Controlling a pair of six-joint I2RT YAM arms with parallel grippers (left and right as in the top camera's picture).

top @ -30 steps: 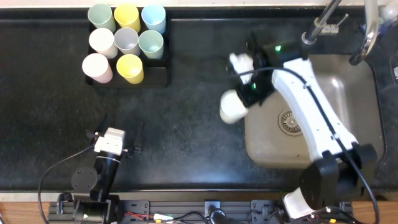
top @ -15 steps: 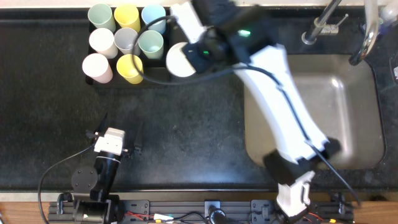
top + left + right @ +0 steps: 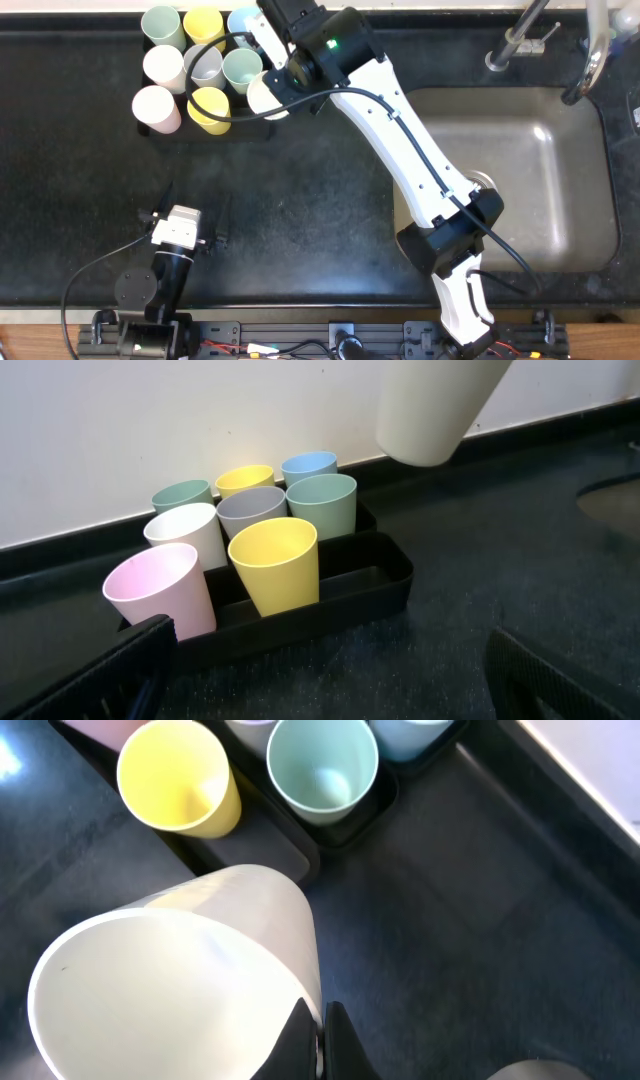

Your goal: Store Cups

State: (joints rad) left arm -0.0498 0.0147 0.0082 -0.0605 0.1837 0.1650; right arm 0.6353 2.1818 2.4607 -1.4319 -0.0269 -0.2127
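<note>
Cup (image 3: 170,990) hangs pinched by right gripper (image 3: 320,1035), seemingly over tray (image 3: 335,610) end; left gripper (image 3: 335,675) gapes empty.

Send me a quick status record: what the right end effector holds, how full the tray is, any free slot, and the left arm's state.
held item: white cup, tilted, up in the air
holder: right end effector, closed on the cup's rim
tray: eight upright cups in three rows
free slot: one, the corner compartment beside the front yellow cup
cup vs slot: close to that corner, not yet inside
left end effector: open, empty, away from the tray
</note>
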